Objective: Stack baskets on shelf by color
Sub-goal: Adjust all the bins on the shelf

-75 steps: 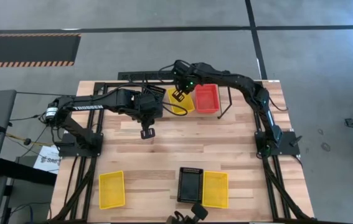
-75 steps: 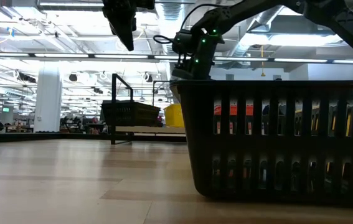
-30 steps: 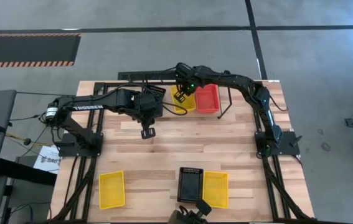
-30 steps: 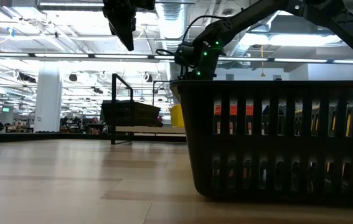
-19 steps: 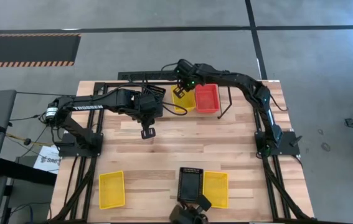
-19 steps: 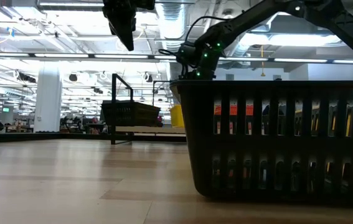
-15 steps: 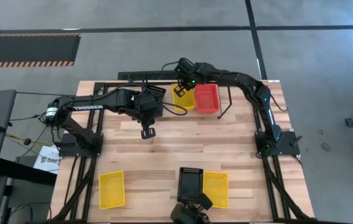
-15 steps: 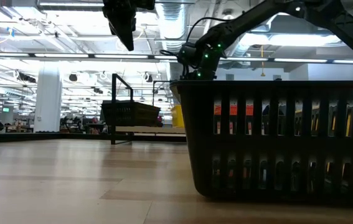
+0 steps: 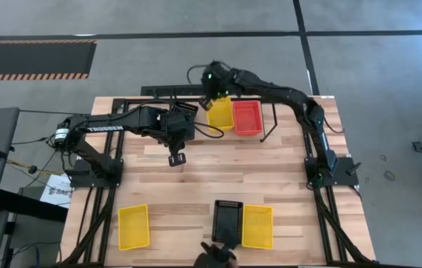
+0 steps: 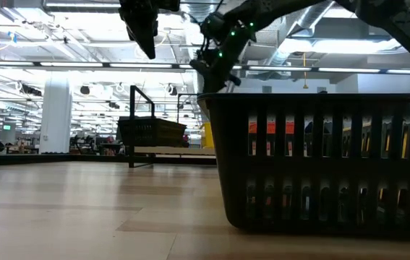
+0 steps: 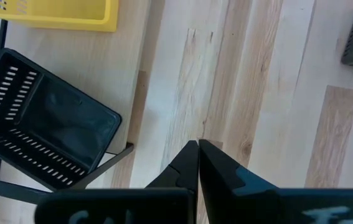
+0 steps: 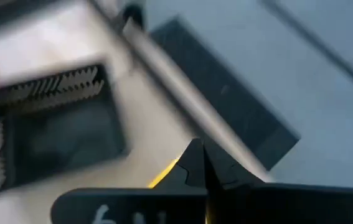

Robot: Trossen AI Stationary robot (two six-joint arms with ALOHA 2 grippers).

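Note:
On the black rod shelf (image 9: 269, 128) at the table's far edge stand a black basket (image 9: 187, 112), a yellow basket (image 9: 220, 114) and a red-orange basket (image 9: 247, 117), side by side. My right gripper (image 9: 208, 93) hangs shut above the yellow basket's far left corner and touches nothing. My left gripper (image 9: 175, 158) is shut and empty, high over the table's middle, near the black basket (image 11: 45, 140). At the near edge lie a yellow basket (image 9: 133, 226), a black basket (image 9: 227, 221) and another yellow one (image 9: 257, 225).
The left arm (image 9: 132, 123) reaches across in front of the shelf's left end and covers part of the black basket there. Bare wood (image 9: 233, 171) lies between the shelf and the near row of baskets. The near black basket (image 10: 327, 162) fills the low view's right half.
My right gripper has risen off the yellow basket on the shelf and drawn toward the far left, tipping closer to level. It has stayed shut. The yellow basket remains on the shelf beside the red-orange one.

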